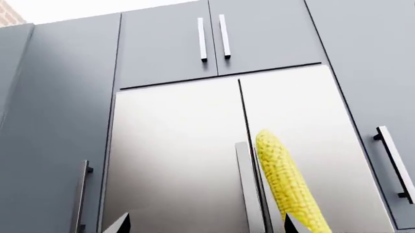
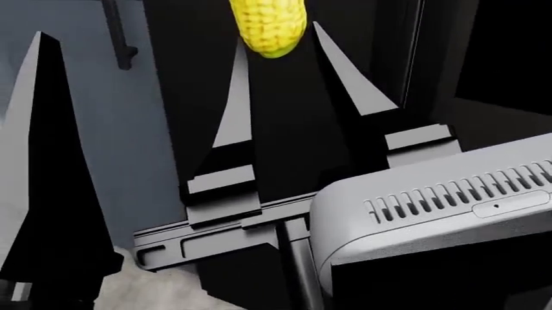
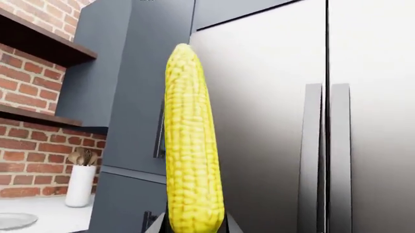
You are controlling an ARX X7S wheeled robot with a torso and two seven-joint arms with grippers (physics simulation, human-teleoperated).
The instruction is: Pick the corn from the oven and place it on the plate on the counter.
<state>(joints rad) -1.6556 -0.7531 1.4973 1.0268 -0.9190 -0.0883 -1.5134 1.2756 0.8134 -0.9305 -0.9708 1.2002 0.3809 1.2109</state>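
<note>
The bright yellow corn [image 3: 191,145] stands upright, its blunt end clamped between the jaws of my right gripper [image 3: 192,223]. In the head view the cob's end [image 2: 269,26] sits between that gripper's two pointed fingers [image 2: 345,71], at the top. My left gripper [image 1: 206,218] is open and empty, its tips wide apart. The corn [image 1: 285,179] shows just beyond one of those tips. One left finger [image 2: 43,129] rises at the head view's left. A round white plate [image 3: 14,221] lies on the white counter [image 3: 55,206]. The oven is out of view.
A stainless steel double-door fridge [image 1: 181,155] with vertical handles stands ahead between grey-blue cabinets [image 1: 58,121]. A white utensil holder [image 3: 79,184] stands on the counter by a brick wall with dark shelves [image 3: 39,48].
</note>
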